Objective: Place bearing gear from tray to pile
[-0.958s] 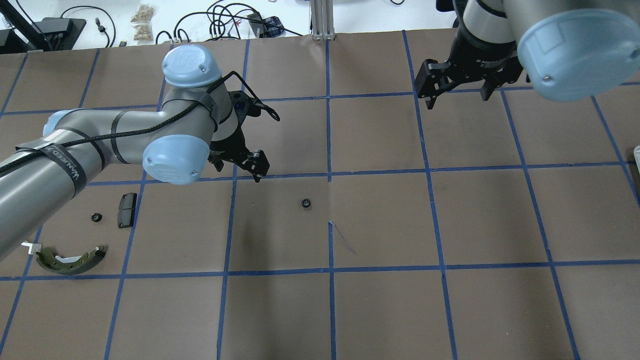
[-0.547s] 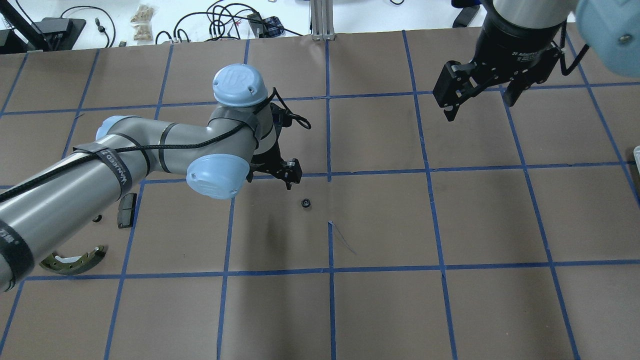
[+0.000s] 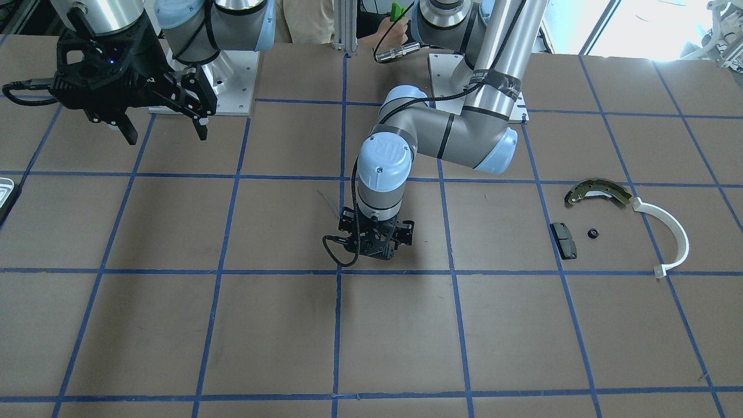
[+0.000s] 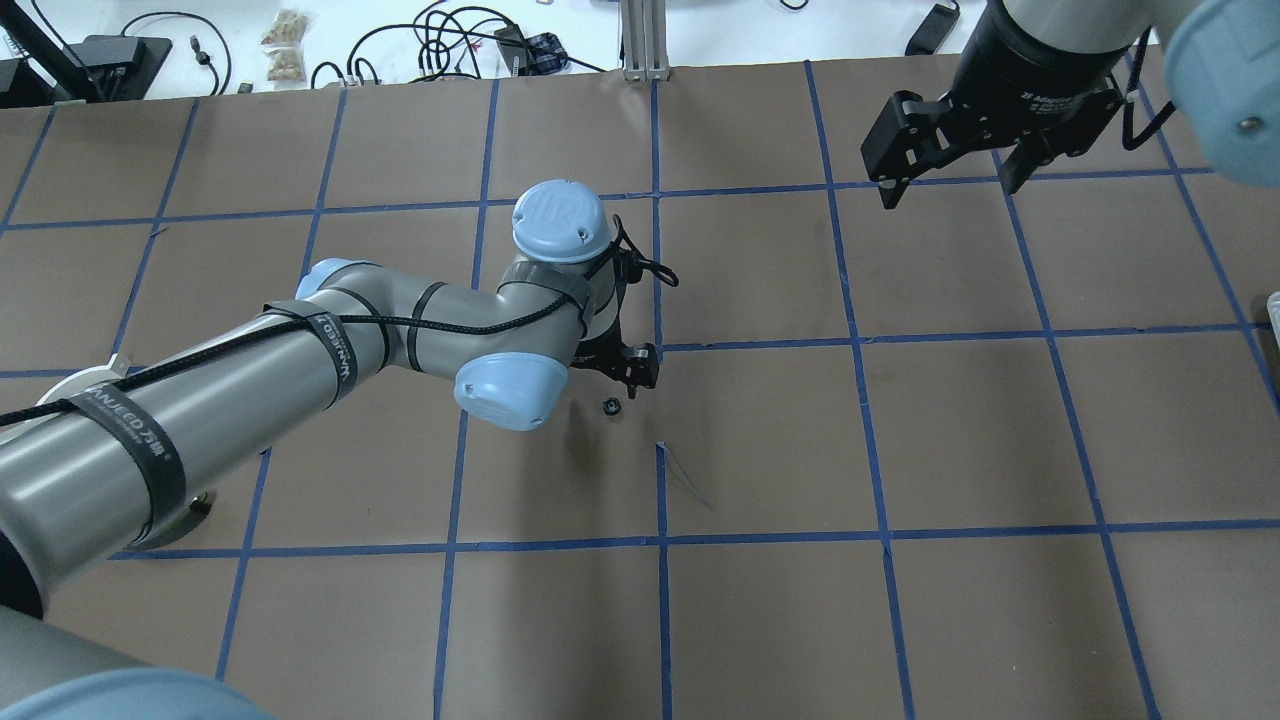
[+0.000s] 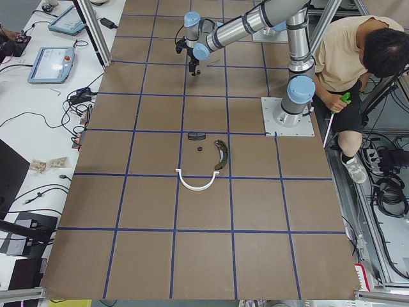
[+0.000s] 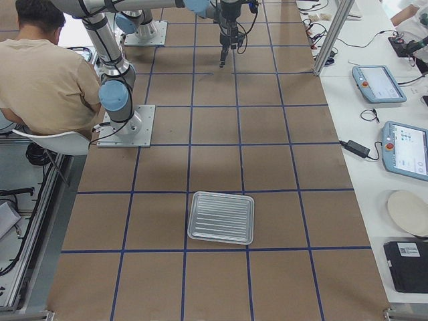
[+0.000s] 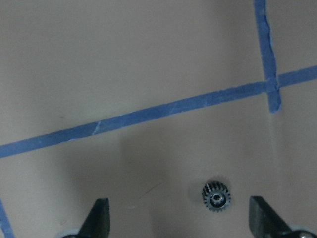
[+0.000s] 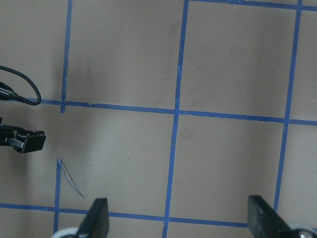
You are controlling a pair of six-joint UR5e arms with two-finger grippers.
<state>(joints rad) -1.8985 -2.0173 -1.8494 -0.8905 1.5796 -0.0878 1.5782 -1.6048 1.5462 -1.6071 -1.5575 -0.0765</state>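
Bearing gear (image 7: 216, 194) flat on table (image 4: 760, 450) centre, well apart from pile (image 3: 598, 193). Prob small, stiff, light, could roll; pinch across toothed rim. Left gripper (image 7: 179, 213) jaws apart, above it; right gripper (image 4: 945, 170) apart, far off.

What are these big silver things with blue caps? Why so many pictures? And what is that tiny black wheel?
Those are two robot arms standing at a brown table with blue tape lines. Each ends in a pincer with two fingers. All the pictures show one moment, from several cameras: from above, from across the table, from each end, and from a little camera on each wrist. The left pincer hangs open right by the tiny wheel, a toothed gear lying on the table; it holds nothing. The right pincer is open and empty too, far off. At one end lie a curved brake shoe, a white arc, a black pad and another small gear. A silver tray sits at the other end.
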